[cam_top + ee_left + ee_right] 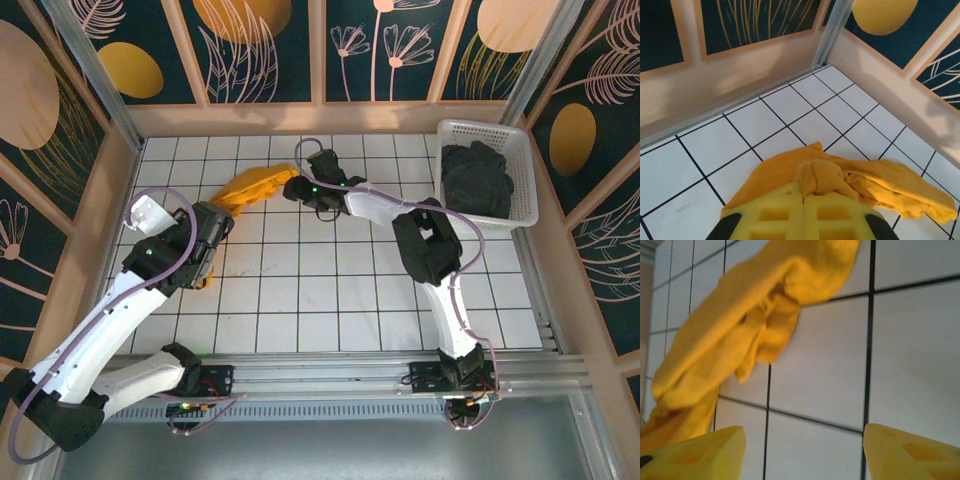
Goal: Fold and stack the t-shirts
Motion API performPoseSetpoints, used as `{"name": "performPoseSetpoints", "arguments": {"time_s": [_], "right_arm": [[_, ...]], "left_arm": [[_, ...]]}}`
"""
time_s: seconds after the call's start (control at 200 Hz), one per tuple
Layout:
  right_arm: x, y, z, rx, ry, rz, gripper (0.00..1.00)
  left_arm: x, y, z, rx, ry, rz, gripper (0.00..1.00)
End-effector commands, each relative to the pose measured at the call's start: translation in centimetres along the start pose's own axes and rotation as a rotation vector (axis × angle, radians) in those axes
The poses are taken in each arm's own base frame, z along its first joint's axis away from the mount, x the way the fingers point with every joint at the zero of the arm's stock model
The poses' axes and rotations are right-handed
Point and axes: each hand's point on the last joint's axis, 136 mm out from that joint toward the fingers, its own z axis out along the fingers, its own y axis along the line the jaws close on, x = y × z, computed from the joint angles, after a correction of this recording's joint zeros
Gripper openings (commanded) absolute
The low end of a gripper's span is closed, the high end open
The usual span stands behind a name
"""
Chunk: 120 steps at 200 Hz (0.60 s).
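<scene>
As seen from above, clamped shut with the left gripper (213,230) on one end of the mustard t-shirt (255,188), far end just beside the right gripper (298,190); charcoal t-shirt (478,180) well apart in the basket (529,180). From the left wrist, bunched between closed fingers (775,215), trailing ahead and right. From the right wrist, spread wide on nothing, cloth (740,330) ahead-left of the fingers (695,455).

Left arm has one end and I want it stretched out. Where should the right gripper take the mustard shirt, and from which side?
Probably the free far end of the mustard shirt, approached from the right, where the open right gripper already faces it. The left gripper pinches the near end, and the cloth is bunched into a narrow band.
</scene>
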Motion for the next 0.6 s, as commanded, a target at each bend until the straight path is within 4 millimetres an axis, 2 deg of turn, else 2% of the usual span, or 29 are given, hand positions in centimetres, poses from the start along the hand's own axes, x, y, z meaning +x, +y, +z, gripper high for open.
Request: {"name": "performPoseSetpoints", "arguments": {"time_s": [0.0, 0.215, 0.45, 0.551, 0.596], "right_arm": [[-3.3, 0.8, 1.6, -0.056, -0.068, 0.11, 0.65], [-4.9, 0.7, 5.3, -0.124, -0.071, 0.259, 0.64], [-4.5, 0.5, 9.1, -0.149, -0.042, 0.323, 0.59], [-4.1, 0.7, 10.0, -0.187, -0.035, 0.352, 0.48], [-4.1, 0.7, 10.2, -0.2, -0.034, 0.362, 0.38]], "left_arm": [[-1.9, 1.0, -0.7, -0.014, -0.057, -0.041, 0.0], [-1.7, 1.4, -0.8, 0.005, -0.043, -0.033, 0.0], [-2.1, 1.2, -1.1, 0.03, -0.04, -0.035, 0.0], [-2.3, 1.3, -1.2, 0.04, -0.042, -0.037, 0.0], [-2.4, 1.4, -1.3, 0.042, -0.042, -0.036, 0.0]]}}
